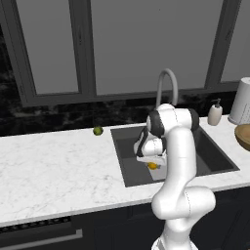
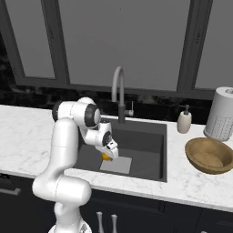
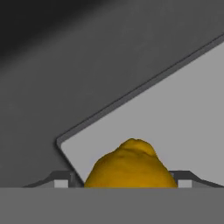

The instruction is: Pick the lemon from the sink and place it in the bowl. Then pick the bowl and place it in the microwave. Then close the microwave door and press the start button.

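1. The lemon [image 3: 131, 166] lies on the floor of the sink [image 1: 215, 158], at the edge of the pale grey patch [image 2: 119, 164]; the arched tap [image 2: 119, 91] stands behind it.
2. The claw [image 3: 123, 183] is down inside the sink, one finger either side of the lemon; jaws part-open; whether the pads [image 3: 61, 183] already touch the fruit cannot be told, so no grip is confirmed.
3. Handling, as a judgement: small, light, firm, with a rounded, lumpy skin likely to roll or slip; best taken across its widest middle, squarely.
4. The wooden bowl [image 2: 209, 155] waits on the tabletop [image 1: 53, 171] beside the sink, towards the paper towel roll [image 2: 221, 113]; a green fruit [image 1: 98, 131] sits on the sink's other side.
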Robot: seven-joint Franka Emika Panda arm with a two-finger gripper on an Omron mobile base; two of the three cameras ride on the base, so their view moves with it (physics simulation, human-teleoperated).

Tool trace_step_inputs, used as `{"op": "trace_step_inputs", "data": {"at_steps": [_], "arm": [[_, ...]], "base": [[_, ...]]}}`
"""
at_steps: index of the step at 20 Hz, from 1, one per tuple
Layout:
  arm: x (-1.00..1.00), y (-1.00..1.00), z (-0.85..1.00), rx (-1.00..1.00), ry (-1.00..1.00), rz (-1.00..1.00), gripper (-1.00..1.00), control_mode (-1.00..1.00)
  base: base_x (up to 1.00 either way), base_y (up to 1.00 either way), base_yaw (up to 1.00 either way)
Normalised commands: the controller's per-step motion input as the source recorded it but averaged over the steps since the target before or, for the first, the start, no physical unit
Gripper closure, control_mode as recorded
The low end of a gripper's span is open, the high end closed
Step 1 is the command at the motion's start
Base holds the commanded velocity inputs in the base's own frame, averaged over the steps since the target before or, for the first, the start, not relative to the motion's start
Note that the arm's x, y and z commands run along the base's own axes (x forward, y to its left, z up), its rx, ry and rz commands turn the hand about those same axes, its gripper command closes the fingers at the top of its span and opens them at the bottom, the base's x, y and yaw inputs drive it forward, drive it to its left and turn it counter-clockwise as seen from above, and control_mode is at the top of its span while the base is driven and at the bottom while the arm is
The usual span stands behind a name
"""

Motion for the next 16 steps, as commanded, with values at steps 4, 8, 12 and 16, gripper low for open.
{"op": "trace_step_inputs", "data": {"at_steps": [4,8,12,16], "arm": [[-0.42,0.00,-0.24,0.00,-0.04,0.00,1.00,-1.00],[-0.80,0.02,0.03,0.00,-0.21,0.00,1.00,-1.00],[-0.82,0.23,0.49,0.00,-0.26,0.00,1.00,-1.00],[-0.50,0.35,0.82,0.00,-0.21,0.00,1.00,-1.00]], "base": [[0.00,0.00,0.00],[0.00,0.00,0.00],[0.00,0.00,0.00],[0.00,0.00,0.00]]}}
